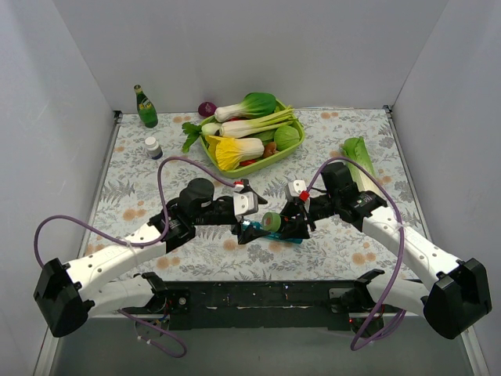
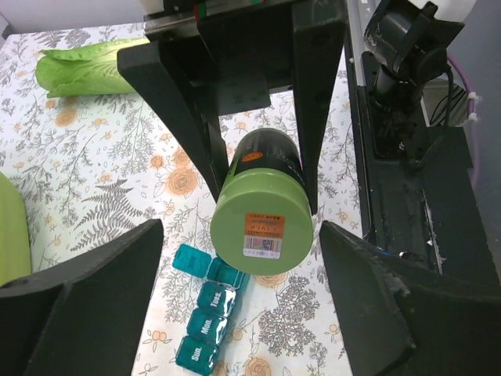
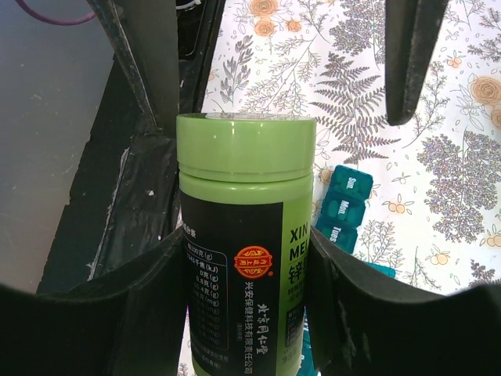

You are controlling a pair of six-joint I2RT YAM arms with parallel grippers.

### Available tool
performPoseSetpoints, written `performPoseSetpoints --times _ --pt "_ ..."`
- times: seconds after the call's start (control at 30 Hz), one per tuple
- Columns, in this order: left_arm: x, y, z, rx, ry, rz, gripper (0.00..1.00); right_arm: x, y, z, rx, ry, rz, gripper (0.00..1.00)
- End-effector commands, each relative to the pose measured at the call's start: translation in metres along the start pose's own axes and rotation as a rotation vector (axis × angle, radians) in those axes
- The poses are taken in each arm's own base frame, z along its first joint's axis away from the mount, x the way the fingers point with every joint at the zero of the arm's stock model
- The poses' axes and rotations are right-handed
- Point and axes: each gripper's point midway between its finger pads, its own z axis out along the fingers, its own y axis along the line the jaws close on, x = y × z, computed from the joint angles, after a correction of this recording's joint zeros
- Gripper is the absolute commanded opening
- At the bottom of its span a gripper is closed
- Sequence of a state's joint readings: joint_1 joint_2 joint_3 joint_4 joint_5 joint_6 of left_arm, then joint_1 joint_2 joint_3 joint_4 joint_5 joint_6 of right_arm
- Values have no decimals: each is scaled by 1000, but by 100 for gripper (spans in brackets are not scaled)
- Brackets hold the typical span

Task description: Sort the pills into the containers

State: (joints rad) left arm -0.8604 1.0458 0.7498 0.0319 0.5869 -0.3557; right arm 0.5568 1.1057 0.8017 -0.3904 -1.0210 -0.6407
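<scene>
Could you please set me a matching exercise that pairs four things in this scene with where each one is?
Things:
1 pill bottle
2 teal pill organiser
3 lime-green basket
4 green glass bottle

Places:
a standing in the far left corner
b clamped in the right gripper
c lying flat beneath the pill bottle
d at the back, near the middle

Pairs: 1-b, 2-c, 3-d, 4-a

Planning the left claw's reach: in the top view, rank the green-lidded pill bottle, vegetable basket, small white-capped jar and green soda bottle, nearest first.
1. green-lidded pill bottle, immediately right.
2. vegetable basket, behind.
3. small white-capped jar, far left.
4. green soda bottle, back-left corner.
</scene>
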Motion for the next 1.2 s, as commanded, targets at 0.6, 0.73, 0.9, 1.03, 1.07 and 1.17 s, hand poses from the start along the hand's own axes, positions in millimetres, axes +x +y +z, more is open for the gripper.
performPoseSetpoints --times 0.6,0.73,0.9,1.03,1.07,1.17 --pt "-20 -4 11 -24 -31 -444 0 -4 -6 -1 35 -6 -23 2" --pt "-13 8 8 -230 3 -961 0 5 -24 -7 152 44 -19 2" --pt "-26 -6 8 -249 -38 -1728 0 10 -39 -10 233 78 -5 2" --pt "-30 4 15 -304 -23 -1839 0 11 -42 -8 229 80 15 1" --pt "-27 6 17 -312 -16 -1844 0 10 -42 -9 231 80 11 1" --pt "-32 6 24 -272 1 -1831 31 12 -40 -10 236 84 11 1"
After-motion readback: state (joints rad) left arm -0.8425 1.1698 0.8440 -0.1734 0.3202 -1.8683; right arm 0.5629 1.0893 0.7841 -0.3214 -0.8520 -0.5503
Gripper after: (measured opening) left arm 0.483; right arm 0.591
